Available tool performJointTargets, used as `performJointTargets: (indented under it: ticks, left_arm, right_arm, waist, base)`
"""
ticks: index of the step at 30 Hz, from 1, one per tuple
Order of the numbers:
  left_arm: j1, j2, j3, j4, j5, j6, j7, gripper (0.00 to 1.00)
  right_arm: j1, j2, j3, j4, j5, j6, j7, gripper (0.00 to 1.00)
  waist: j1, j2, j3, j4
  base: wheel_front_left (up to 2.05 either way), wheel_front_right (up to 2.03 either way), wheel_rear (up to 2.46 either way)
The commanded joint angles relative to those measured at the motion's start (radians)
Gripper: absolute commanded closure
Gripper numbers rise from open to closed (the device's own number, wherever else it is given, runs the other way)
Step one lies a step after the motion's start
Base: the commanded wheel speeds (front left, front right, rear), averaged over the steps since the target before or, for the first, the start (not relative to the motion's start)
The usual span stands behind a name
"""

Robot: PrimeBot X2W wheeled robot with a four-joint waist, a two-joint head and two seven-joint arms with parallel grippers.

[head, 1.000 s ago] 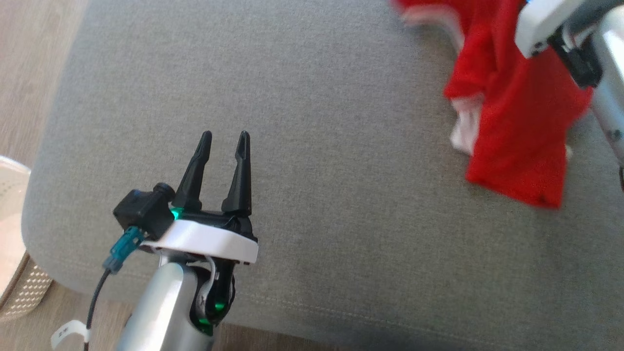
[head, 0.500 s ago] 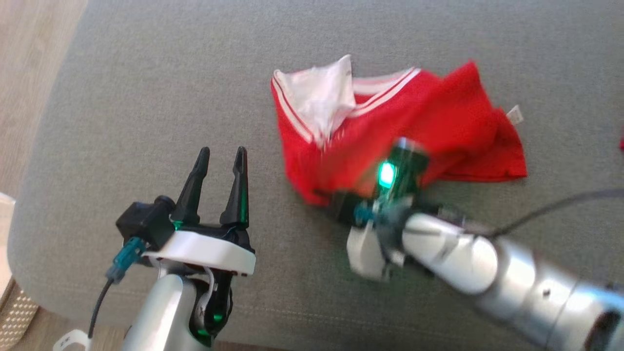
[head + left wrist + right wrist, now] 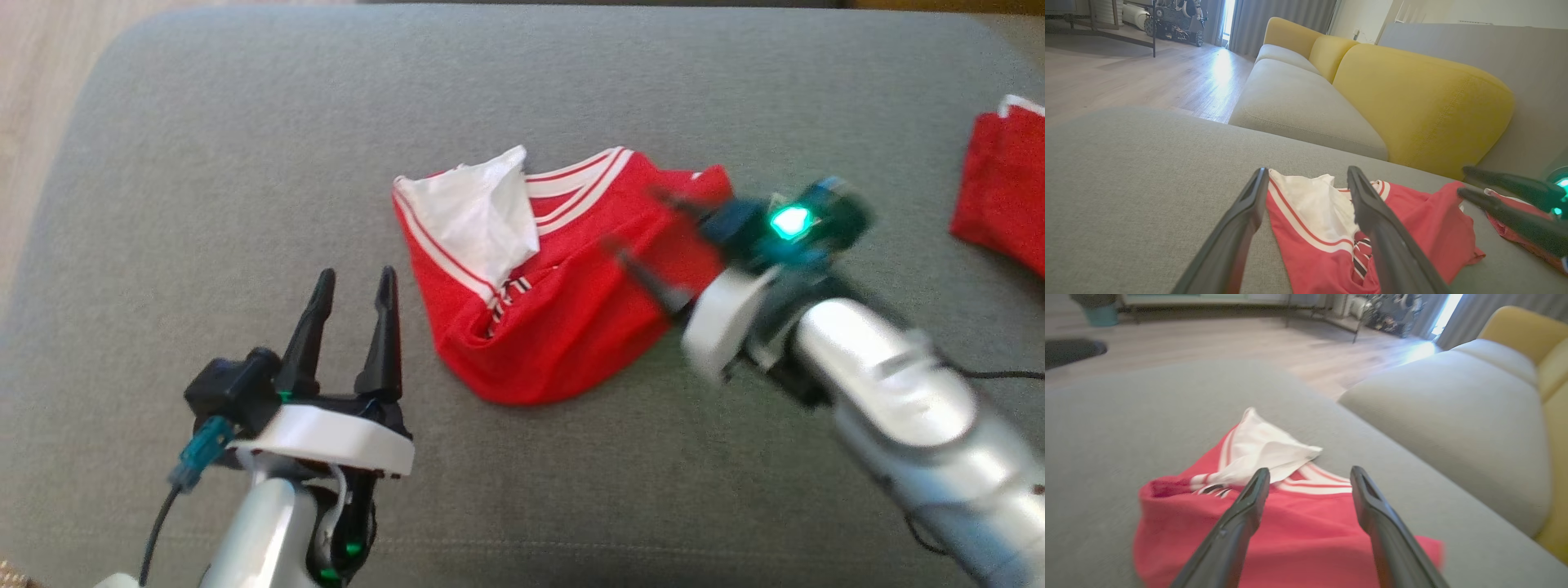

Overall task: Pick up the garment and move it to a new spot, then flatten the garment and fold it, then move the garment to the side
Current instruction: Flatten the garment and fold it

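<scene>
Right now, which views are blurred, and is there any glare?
Head view: right end effector smeared by motion over the red garment, left end effector sharp. Left wrist view: crisp, with sun glare on the wooden floor. Right wrist view: soft throughout, blown-out window at top right.

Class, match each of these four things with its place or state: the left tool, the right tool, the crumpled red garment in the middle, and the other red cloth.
Things:
1. left tool
2. right tool
3. red garment
4. other red cloth

Places or states:
A. crumpled in a heap, some white showing
B. at the head view's right edge
C. open, over bare grey cushion, beside the heap
D. open, fingers above the heap's right side

Pairs: 1-C, 2-D, 3-A, 4-B
</scene>
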Motion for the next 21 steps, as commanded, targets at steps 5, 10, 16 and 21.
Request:
performJointTargets:
  ticks: [5,10,16,21]
  left_arm:
    - [-0.015,0.006,0.058,-0.057,0.013,-0.003,-0.005,0.0]
    - [-0.017,0.006,0.071,-0.083,0.017,0.003,-0.005,0.0]
    - [-0.007,0.006,0.069,-0.092,0.021,0.0,-0.005,0.0]
    - [-0.009,0.006,0.063,-0.085,0.025,-0.006,-0.005,0.0]
  right_arm:
    - [0.177,0.04,-0.377,-0.061,-0.137,-0.001,-0.077,0.0]
    - [0.353,0.153,-0.616,-0.14,-0.247,-0.001,-0.133,0.0]
    - [0.468,0.264,-0.74,-0.216,-0.302,-0.001,-0.161,0.0]
    - [0.5,0.295,-0.768,-0.247,-0.331,-0.001,-0.159,0.0]
  waist:
    - [0.0,0.0,-0.029,-0.057]
    - [0.0,0.0,-0.024,-0.087]
    - [0.0,0.0,-0.015,-0.107]
    - [0.0,0.0,-0.009,-0.11]
  base:
    - [0.0,0.0,0.0]
    - [0.0,0.0,0.0]
    - [0.0,0.0,0.0]
    - [0.0,0.0,0.0]
